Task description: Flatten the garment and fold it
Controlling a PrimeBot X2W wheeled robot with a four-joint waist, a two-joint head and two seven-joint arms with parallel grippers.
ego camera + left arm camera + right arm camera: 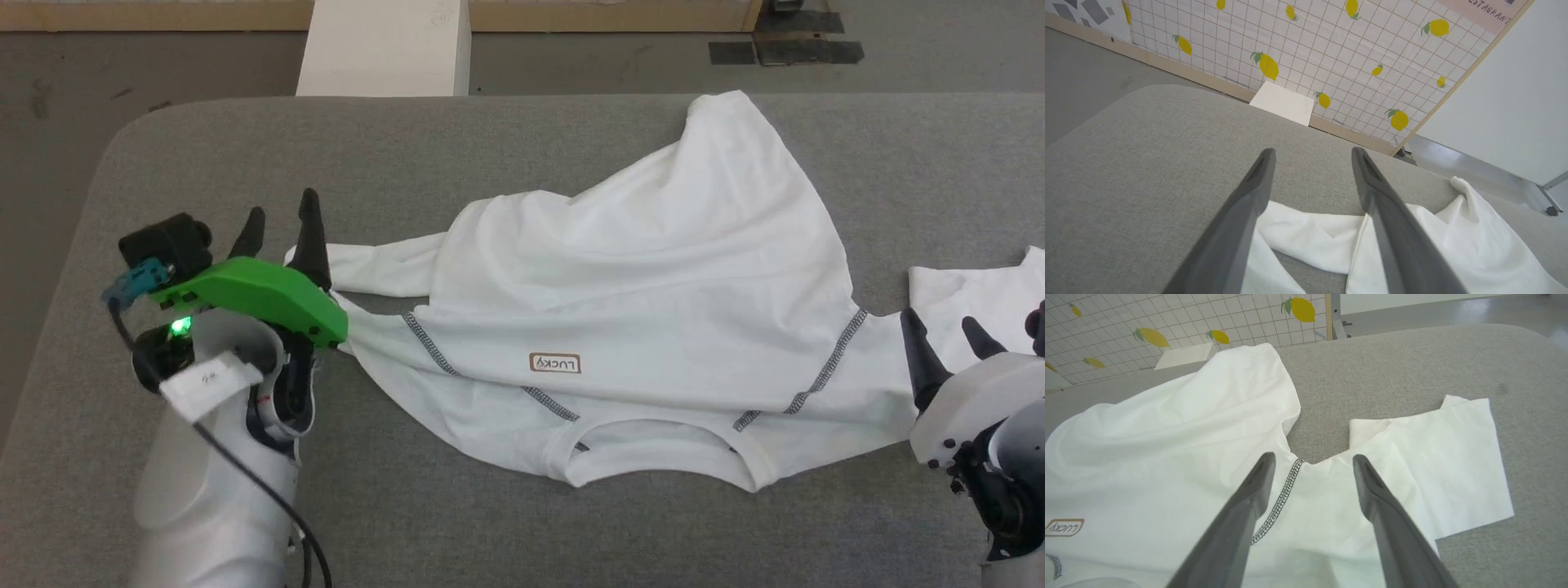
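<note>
The garment (653, 310), a white T-shirt with dark dotted seams and a small brown "LUCKY" label, lies rumpled across the grey table (490, 139), its collar toward me. One sleeve (384, 265) is bunched at the left and the other sleeve (1453, 465) lies flat at the right. My left gripper (282, 220) stands open over the bunched left sleeve (1310, 239), with cloth under its spread fingers and nothing pinched. At the right shoulder my right gripper (947, 335) is also open, its fingers (1249, 502) hovering over the sleeve.
A rigid white box (384, 45) stands on the floor beyond the table's far edge. A lemon-print tiled wall (1331, 53) rises behind it. The table's rounded left corner (122, 147) is near my left arm. Bare grey cloth surface lies along the front edge.
</note>
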